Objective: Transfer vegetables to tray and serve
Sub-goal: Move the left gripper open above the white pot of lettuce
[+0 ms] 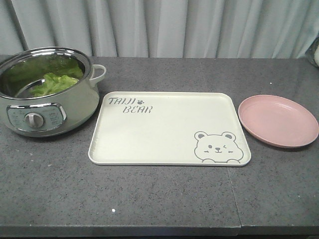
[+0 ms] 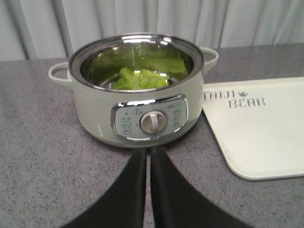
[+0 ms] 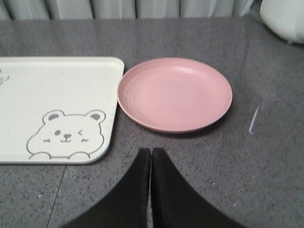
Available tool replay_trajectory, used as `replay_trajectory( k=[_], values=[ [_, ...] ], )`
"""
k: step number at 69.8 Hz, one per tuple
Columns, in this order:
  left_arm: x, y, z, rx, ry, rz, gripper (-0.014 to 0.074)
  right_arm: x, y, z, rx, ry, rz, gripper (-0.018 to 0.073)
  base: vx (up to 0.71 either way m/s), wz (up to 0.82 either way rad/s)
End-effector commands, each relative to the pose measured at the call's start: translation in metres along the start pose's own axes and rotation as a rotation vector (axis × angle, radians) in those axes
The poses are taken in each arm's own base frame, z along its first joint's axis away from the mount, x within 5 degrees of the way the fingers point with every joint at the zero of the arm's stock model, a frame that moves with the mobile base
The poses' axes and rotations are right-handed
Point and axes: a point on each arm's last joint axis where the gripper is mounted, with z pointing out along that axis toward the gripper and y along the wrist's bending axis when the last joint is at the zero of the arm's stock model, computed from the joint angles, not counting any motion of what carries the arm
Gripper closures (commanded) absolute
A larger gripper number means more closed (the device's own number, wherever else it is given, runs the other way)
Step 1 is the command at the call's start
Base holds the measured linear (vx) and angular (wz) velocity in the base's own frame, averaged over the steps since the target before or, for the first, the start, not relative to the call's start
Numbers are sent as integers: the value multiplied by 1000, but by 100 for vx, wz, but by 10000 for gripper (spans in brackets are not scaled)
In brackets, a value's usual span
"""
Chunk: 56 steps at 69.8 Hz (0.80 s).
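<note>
A ruffled green lettuce leaf [image 1: 55, 83] lies inside the steel-lined electric pot [image 1: 50, 107] at the left edge of the front view, not on the cream tray [image 1: 164, 129] that sits just beside the pot at frame centre. The tray carries "TAIJI BEAR" lettering at its upper left and a winking bear at its lower right. A round pink plate [image 1: 278, 121] rests just beside the tray's right edge, all on a dark speckled countertop [image 1: 164, 199] before a pale curtain [image 1: 174, 25]. Only the wrist views show the grippers. The left wrist view looks into the pot from the front, showing the leaf toward the bowl's far side, the control dial [image 2: 153, 123] and both side handles, with the tray's lettered corner at right. The left gripper [image 2: 148, 149] fills bottom centre, black jaws pressed together on nothing, short of the pot. The right wrist view takes in the bear corner, the whole plate and a white rounded object [image 3: 285, 14] cut off at upper right. The right gripper [image 3: 151, 149], jaws likewise pressed together, hangs below the gap between tray and plate.
</note>
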Motion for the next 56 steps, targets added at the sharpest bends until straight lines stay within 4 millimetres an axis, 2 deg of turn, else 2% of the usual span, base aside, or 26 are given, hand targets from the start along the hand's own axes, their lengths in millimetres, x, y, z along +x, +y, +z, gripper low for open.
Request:
replay_trajectory(
  k=[1,18,25,31,42,46,52,56],
  values=[
    [-13,0,6,2,-37,1,602,-11,0,8,4,-6,-9,565,0,0],
    [-8,0,12,0,20,-1,596,-3,-1,16,3,111,-27,557,0,0],
    [-8,0,12,0,17,-5,546,-3,-1,16,2,112,-91,502,0,0],
    [-8,0,12,0,14,-5,442,-2,-1,16,0,113,-125,403,0,0],
    [-10,0,12,1,-7,-22,170,-2,-1,16,-1,118,-134,148,0,0],
    [-10,0,12,1,-2,-20,90,-2,-1,16,-1,119,-133,85,0,0],
    [-11,0,15,-1,26,-17,20,-2,-1,16,-3,119,-131,23,0,0],
    [-16,0,18,-2,59,4,6,-2,-1,16,-3,119,-131,10,0,0]
  ],
)
